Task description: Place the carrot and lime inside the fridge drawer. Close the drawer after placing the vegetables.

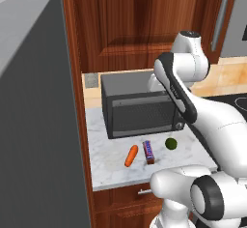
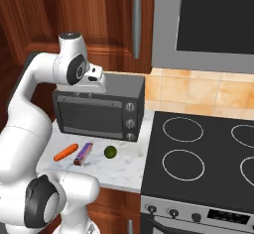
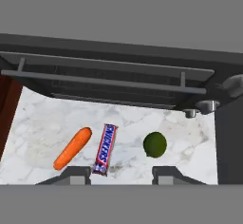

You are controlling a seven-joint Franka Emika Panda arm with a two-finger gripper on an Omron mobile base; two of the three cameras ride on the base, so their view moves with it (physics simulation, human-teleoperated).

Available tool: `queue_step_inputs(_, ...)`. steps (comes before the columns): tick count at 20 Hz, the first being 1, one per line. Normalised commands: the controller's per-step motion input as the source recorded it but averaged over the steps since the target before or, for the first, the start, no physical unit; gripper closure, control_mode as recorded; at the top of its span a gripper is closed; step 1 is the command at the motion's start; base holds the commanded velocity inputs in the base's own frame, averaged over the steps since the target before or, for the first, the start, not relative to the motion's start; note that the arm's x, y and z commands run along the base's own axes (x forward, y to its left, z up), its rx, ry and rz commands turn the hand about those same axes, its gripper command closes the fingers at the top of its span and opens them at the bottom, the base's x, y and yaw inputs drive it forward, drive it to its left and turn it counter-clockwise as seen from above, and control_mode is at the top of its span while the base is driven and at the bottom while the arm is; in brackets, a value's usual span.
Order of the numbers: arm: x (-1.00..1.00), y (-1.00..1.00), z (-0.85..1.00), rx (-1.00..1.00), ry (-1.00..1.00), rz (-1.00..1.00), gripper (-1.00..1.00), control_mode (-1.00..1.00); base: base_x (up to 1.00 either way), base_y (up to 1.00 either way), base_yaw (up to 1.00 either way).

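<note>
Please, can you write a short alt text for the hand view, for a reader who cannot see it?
Seen from above, a carrot, a snack bar and a lime lie in a row on a marble counter, apart from each other, in front of a dark toaster oven. The gripper hangs above them with its jaws apart, holding nothing.

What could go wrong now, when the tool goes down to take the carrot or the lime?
The snack bar lies close beside the carrot, so a finger may catch or push it. The lime is round and may roll on the counter if nudged. The toaster oven stands just behind; the tool may bump it.
</note>
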Motion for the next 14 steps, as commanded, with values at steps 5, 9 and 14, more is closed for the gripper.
queue_step_inputs(5,-0.28,0.20,-0.28,-0.02,0.05,0.00,-1.00,-1.00,0.00,0.00,0.00)
queue_step_inputs(9,-0.16,-0.04,-0.98,0.03,0.11,-0.06,-1.00,-1.00,0.00,0.00,0.00)
queue_step_inputs(14,0.00,-0.49,-0.99,0.06,0.23,-0.02,-1.00,-1.00,0.00,0.00,0.00)
